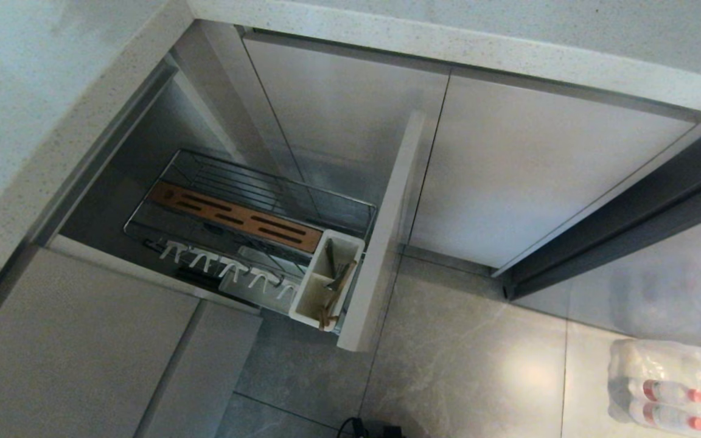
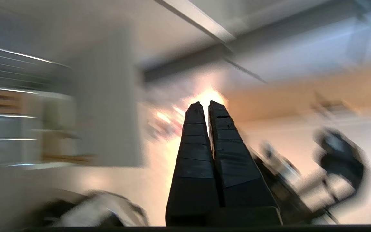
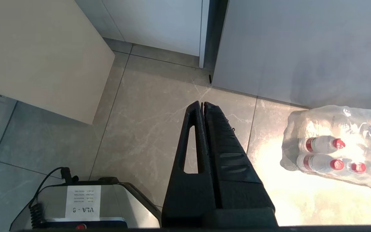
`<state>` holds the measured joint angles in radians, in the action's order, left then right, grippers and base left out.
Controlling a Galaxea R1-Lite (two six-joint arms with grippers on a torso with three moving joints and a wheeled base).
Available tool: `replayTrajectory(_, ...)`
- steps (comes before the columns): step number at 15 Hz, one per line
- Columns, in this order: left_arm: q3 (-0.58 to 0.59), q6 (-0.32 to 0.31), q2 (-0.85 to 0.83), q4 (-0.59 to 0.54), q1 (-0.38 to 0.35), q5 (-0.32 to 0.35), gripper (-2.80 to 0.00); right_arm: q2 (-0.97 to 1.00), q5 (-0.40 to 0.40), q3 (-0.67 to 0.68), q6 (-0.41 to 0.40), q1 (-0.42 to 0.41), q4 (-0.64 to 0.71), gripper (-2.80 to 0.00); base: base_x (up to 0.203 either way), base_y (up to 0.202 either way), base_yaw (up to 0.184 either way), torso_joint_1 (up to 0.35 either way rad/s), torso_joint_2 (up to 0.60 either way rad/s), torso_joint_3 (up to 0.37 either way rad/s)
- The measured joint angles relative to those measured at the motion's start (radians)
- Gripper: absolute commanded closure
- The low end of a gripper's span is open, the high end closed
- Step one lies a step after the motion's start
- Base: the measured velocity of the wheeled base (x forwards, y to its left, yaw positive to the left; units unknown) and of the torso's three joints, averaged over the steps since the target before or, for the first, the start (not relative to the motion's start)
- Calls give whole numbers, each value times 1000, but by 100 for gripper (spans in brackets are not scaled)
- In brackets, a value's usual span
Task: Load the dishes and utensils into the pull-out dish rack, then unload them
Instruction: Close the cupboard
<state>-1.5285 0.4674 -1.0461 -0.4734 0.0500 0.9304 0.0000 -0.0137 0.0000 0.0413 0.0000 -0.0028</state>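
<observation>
Right, rack (image 1: 253, 201) pulled out, chopsticks (image 1: 333, 298) & fork (image 1: 339, 272) standing steep in its white caddy (image 1: 302, 304). L gripper (image 2: 204, 108) pinched tight, empty, nearer arm; caddy off to its side. R gripper (image 3: 203, 106) closed over floor, parked.

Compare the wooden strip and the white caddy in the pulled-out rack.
The brown slotted wooden strip lies flat and long across the chrome wire rack; the white utensil caddy is a deep, short box at the rack's front end, against the beige front panel. The strip's slots hold nothing; the caddy holds the chopsticks and what looks like the fork. Both sit inside the same rack.
</observation>
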Motion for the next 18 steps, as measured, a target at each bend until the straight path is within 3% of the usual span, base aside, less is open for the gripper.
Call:
replayTrajectory(2, -25, -3, -67, 2, 0, 161, 0, 0, 0, 0, 0, 0, 0, 0, 0, 0, 0, 0, 0, 0)
replayTrajectory(4, -44, -6, -139, 10, 19, 238, 0, 0, 0, 0, 0, 0, 0, 0, 0, 0, 0, 0, 0, 0)
replayTrajectory(9, -70, -4, -287, 26, 192, 237, 0, 0, 0, 0, 0, 0, 0, 0, 0, 0, 0, 0, 0, 0)
replayTrajectory(11, -79, -4, -338, 25, 288, 146, 0, 0, 0, 0, 0, 0, 0, 0, 0, 0, 0, 0, 0, 0)
replayTrajectory(15, -111, -5, -433, 16, 444, -202, 0, 0, 0, 0, 0, 0, 0, 0, 0, 0, 0, 0, 0, 0)
replayTrajectory(18, -135, -1, -475, -24, 513, -306, 0, 0, 0, 0, 0, 0, 0, 0, 0, 0, 0, 0, 0, 0)
